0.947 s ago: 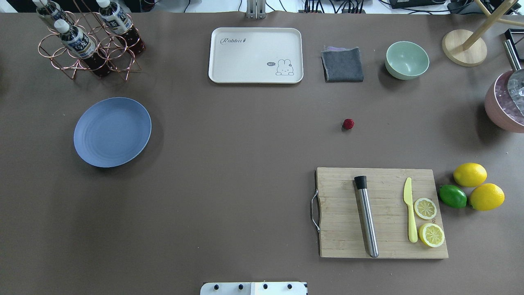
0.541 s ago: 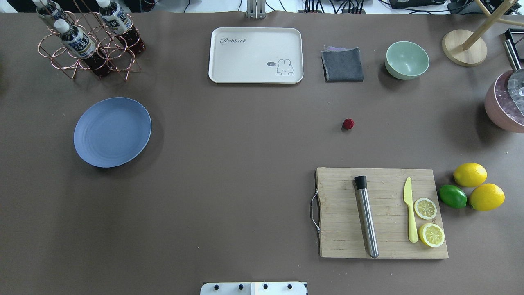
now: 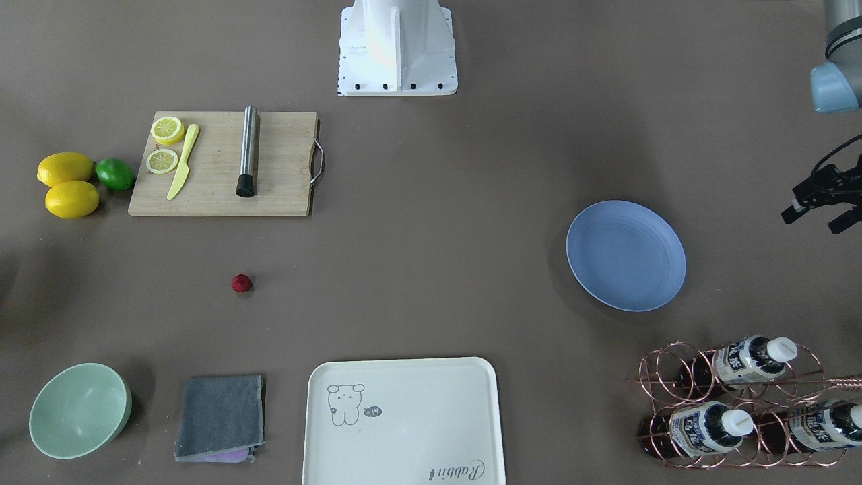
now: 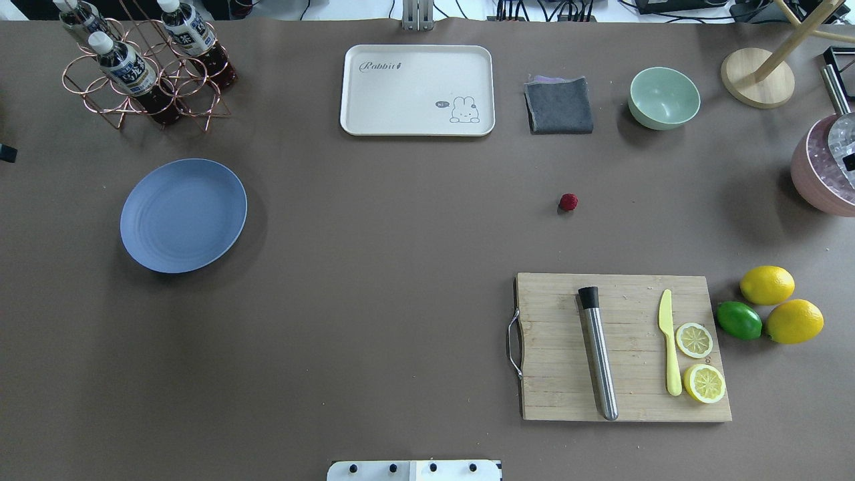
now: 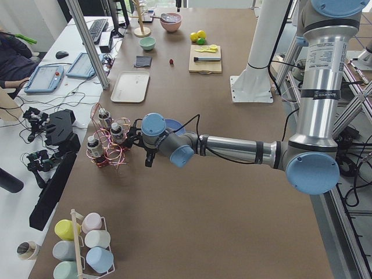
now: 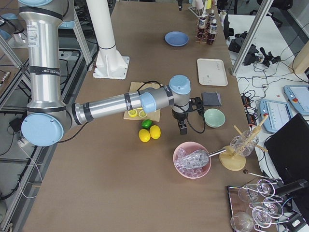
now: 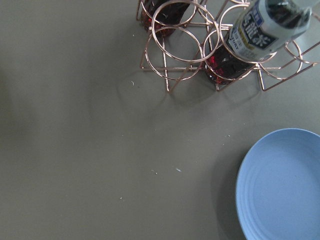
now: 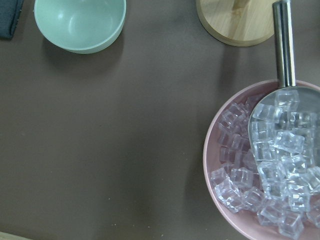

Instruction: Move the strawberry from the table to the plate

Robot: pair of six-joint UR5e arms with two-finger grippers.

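The strawberry (image 4: 568, 202) (image 3: 241, 283), small and dark red, lies on the brown table (image 4: 401, 267) between the grey cloth and the cutting board. Far to its left sits the light-blue plate (image 4: 184, 215) (image 3: 626, 256) (image 7: 285, 185), with nothing on it. My left gripper (image 3: 818, 219) hovers open beside the plate, near the bottle rack, and holds nothing. Over the pink ice bowl at the table's right end is my right gripper (image 6: 183, 128). Only a black tip of it shows in the overhead view, but it is open.
A wooden cutting board (image 4: 534, 347) carries a steel muddler, a yellow knife and lemon halves, with lemons and a lime (image 4: 739, 320) beside it. At the far edge stand a cream tray (image 4: 417, 90), grey cloth (image 4: 559, 105), green bowl (image 4: 664, 97), bottle rack (image 4: 143, 73) and ice bowl (image 4: 811, 177).
A black fingertip has come into the overhead view at its left edge and another at its right edge. The strawberry and the plate have not moved.
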